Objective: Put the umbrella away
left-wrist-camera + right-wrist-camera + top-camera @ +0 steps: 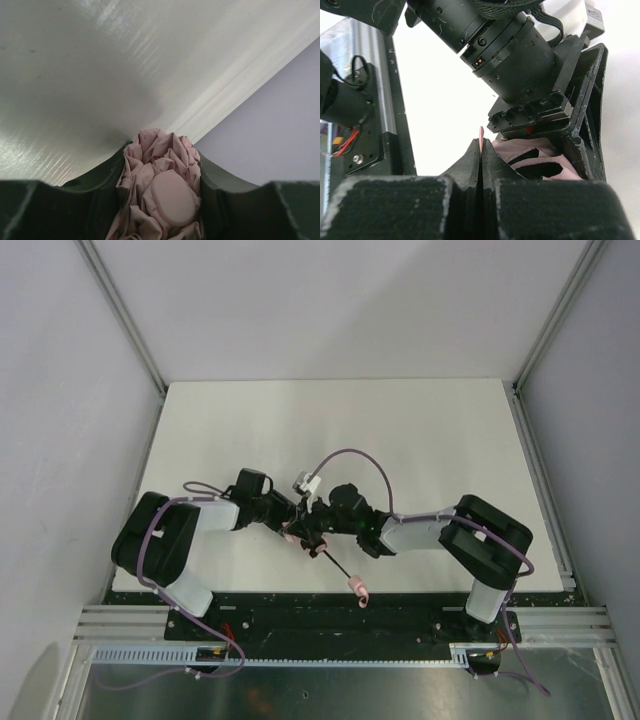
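Left wrist: left claw (162, 150) clamps bunched pink umbrella (170, 200); right claw (481, 152) pinched shut on umbrella sliver.

The umbrella (337, 565) is held above the table's (420, 440) near half, centred.

Overhead view: bright, even, diffuse light from above; flat white tabletop (400, 430) free of glare; faint soft shadows beneath black arms; focus sharp, grey side walls slightly dimmer. Left wrist view: streaky sheen across tabletop, soft dark shadow just ahead of crumpled pale pink fabric umbrella (162, 170); dark green left gripper fingers (65, 205) dim, blurred at bottom edge. Right wrist view: white background overexposed, washed out; black right gripper fingers (465, 167) close to lens, soft, underlit.
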Available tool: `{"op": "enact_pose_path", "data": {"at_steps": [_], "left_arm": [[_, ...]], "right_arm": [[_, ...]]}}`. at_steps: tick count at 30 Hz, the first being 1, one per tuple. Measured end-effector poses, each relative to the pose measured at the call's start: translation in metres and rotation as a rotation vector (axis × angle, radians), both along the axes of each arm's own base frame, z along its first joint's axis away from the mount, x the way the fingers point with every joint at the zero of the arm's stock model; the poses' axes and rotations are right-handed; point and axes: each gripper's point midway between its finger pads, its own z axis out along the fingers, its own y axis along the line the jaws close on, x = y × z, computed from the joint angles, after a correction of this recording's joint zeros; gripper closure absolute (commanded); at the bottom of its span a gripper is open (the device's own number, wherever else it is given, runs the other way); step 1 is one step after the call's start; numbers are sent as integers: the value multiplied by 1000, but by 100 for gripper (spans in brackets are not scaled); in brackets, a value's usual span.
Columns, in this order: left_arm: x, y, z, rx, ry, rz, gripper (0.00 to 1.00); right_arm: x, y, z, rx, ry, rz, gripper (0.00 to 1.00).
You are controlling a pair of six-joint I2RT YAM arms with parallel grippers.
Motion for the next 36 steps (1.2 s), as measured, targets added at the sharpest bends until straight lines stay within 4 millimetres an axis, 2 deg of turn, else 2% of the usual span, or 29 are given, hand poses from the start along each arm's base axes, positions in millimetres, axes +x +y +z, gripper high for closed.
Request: {"op": "enact_pose_path", "data": {"at_steps": [7, 16, 26, 36], "left_arm": [[4, 6, 0, 48, 9, 17, 100], [13, 14, 1, 128, 24, 48, 100], [10, 23, -1, 195, 62, 17, 100], [27, 31, -1, 235, 48, 3, 100]], "right_arm": [[0, -2, -4, -108, -118, -142, 100], [6, -8, -9, -175, -235, -161, 100], [0, -5, -12, -225, -300, -185, 100], [14, 7, -24, -386, -414, -273, 100]]}}
